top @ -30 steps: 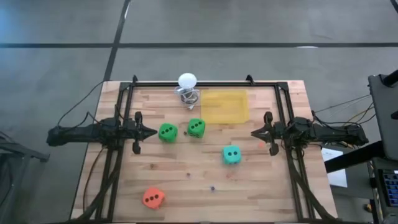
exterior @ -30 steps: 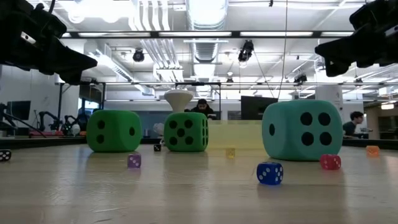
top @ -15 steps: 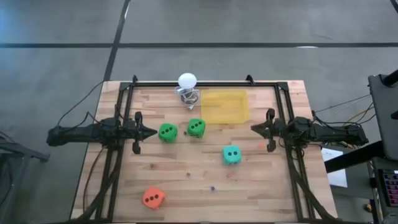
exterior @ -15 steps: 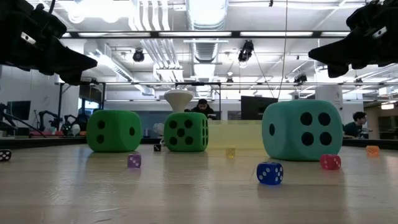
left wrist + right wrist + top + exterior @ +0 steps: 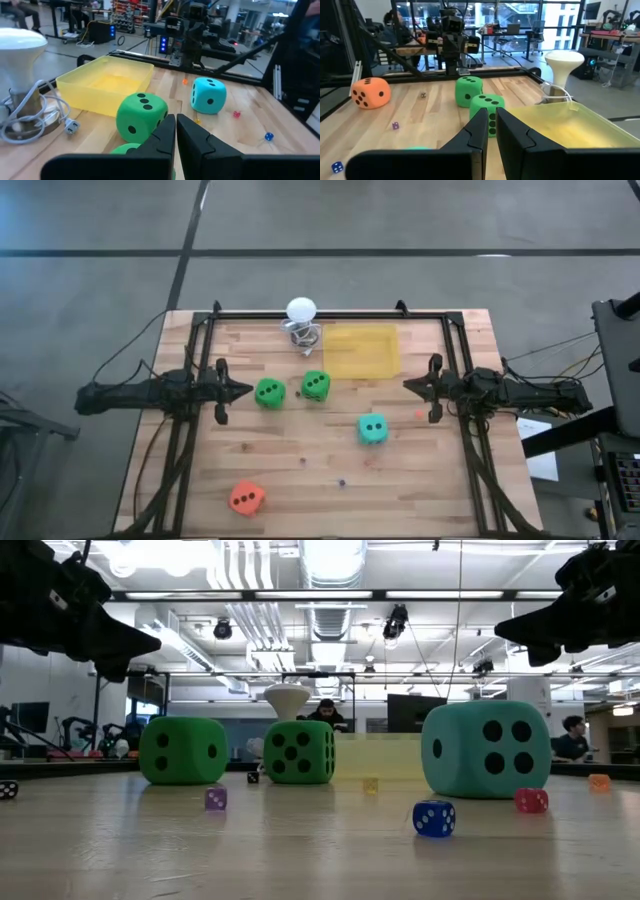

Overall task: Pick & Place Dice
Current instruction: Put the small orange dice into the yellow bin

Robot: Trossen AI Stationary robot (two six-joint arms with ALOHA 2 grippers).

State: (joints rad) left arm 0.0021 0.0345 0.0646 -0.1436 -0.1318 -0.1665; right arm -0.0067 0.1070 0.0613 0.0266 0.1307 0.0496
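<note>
While both my arms hover above the table's sides, my left gripper (image 5: 243, 391) and right gripper (image 5: 408, 389) are pinched closed, empty. Two green dice (image 5: 268, 392) (image 5: 316, 385) sit mid-table, the teal die (image 5: 373, 428) nearer my right, the orange-red die (image 5: 246, 498) at the front.

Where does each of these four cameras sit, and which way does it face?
High view: overhead, looking down; both arms, left gripper, right gripper.
Low view: at tabletop height, facing the big teal foam die; arms overhead.
Left wrist view: faces the shallow yellow plastic tray past its own fingers.
Right wrist view: faces the two green foam dice past its own fingers.
Shared: both wrist views show the tray.
</note>
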